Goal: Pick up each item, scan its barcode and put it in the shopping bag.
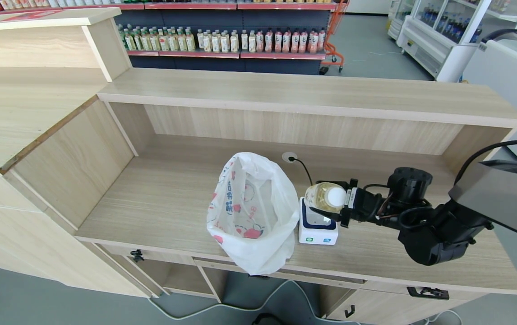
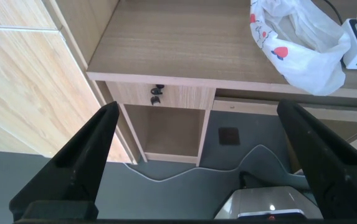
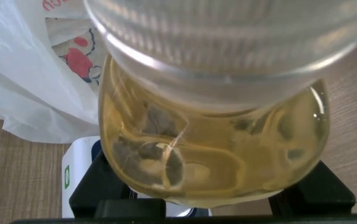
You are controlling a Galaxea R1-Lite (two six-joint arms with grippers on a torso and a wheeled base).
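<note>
The right hand (image 1: 337, 201) is closed on a bottle (image 1: 319, 195) of pale yellow drink, gripping it around the body, below the white cap. It holds the bottle roughly upright just above the scanner (image 1: 317, 228), probably to scan it. The scanner stands on the bench (image 1: 159, 198), touching the right side of the shopping bag (image 1: 251, 212). The bag's mouth gapes upward, so the drop after scanning looks short.

The left hand (image 2: 203, 158) hangs wide and empty off the near left edge of the bench, clear of the work.

No barcode can be seen on the bottle. The bottle covers most of the scanner's top, and in the right wrist view it hides part of the fingers holding it. Whether anything lies inside the bag cannot be told.
</note>
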